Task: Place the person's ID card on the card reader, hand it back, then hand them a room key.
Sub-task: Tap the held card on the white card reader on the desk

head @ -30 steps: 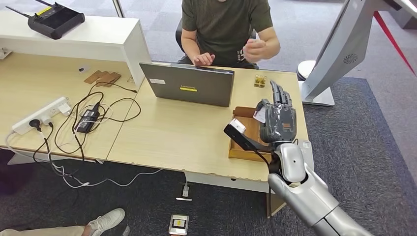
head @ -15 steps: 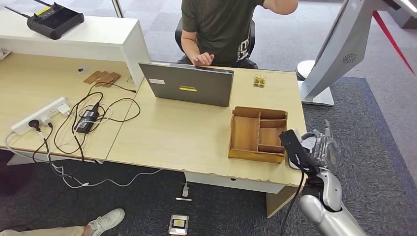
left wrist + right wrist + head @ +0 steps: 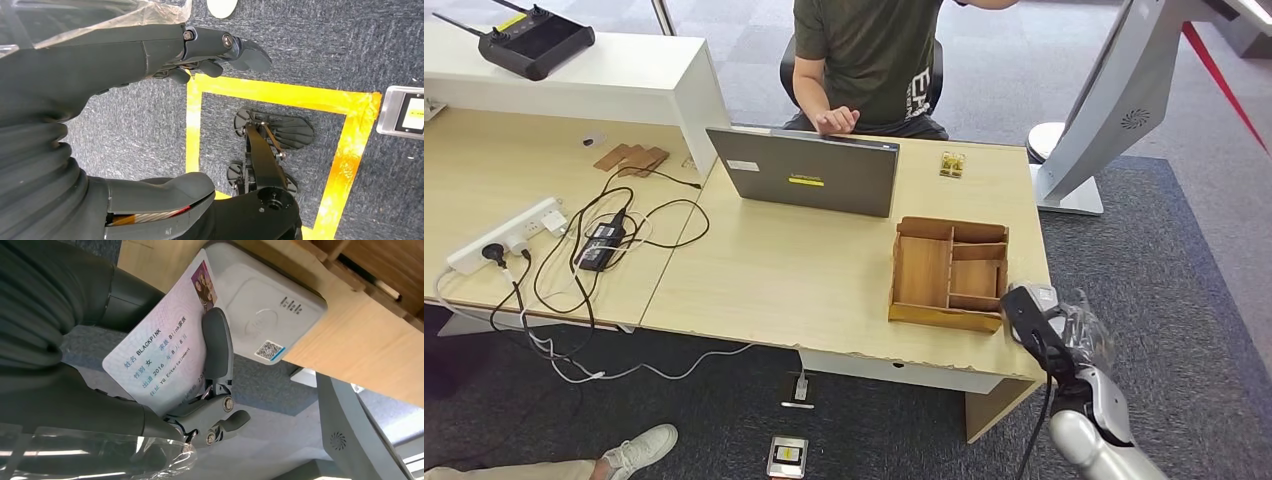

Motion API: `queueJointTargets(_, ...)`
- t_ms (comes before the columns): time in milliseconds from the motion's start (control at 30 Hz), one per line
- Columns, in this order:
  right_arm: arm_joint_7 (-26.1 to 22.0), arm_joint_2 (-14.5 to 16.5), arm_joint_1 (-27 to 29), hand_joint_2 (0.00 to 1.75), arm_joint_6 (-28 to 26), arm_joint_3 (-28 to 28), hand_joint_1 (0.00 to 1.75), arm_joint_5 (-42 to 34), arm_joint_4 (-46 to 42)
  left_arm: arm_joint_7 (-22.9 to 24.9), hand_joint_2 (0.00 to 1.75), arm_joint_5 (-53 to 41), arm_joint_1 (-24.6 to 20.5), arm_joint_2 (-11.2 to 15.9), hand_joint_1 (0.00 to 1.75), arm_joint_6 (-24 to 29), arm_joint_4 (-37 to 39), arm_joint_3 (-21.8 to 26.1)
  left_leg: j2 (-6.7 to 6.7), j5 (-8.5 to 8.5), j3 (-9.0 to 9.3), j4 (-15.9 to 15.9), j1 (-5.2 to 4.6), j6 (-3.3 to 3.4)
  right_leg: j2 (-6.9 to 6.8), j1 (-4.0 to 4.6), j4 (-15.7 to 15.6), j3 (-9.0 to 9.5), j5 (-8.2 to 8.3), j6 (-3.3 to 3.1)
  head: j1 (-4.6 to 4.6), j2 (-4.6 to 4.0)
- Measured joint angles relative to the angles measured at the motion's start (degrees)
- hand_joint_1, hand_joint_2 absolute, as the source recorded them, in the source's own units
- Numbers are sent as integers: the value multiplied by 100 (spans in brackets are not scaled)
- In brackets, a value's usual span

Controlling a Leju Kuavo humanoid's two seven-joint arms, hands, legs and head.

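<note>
Since a second ago the right hand (image 3: pixel 1079 335) has swung off the wooden organizer tray (image 3: pixel 924 270) and dropped to the desk's near right corner, beside the grey card reader (image 3: pixel 265 315) that sits on the desk (image 3: pixel 804 280) edge. Its fingers (image 3: pixel 217 347) and thumb pinch the ID card (image 3: pixel 165 350) — the card's upper edge is close against the reader's side, though contact is hard to judge. Over the carpet with yellow floor tape (image 3: pixel 350 145) hangs the left hand (image 3: pixel 150 55), fingers straight and apart from the thumb, holding nothing — across the desk a person (image 3: pixel 874 50) sits behind the laptop (image 3: pixel 809 175).
</note>
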Motion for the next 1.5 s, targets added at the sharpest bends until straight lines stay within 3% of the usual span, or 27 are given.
queueJointTargets(433,250,-24,-4,175,385,175,175,226,80,60,175,-15,-13,14,0,-41,0,-8,0,0,1,0,0,0,0,0,0,1,0,0,1,0)
queueJointTargets(933,277,-42,89,175,475,141,175,588,49,77,175,-12,-19,28,0,-43,0,-74,1,0,2,0,0,0,0,0,0,1,0,0,1,0)
queueJointTargets(1133,279,-97,164,175,279,50,175,604,-252,74,175,8,-19,33,0,-40,0,-111,1,0,2,0,0,0,0,0,1,1,0,0,1,0)
queueJointTargets(1300,279,-128,129,175,-22,9,175,1032,-729,25,175,55,-14,33,0,-38,0,-145,1,0,2,0,0,0,0,0,1,2,1,0,1,0)
queueJointTargets(1500,277,-81,-21,175,19,22,175,1469,-1310,-6,175,57,-17,29,0,-20,-5,-182,1,1,2,0,0,0,0,1,2,4,1,0,1,0)
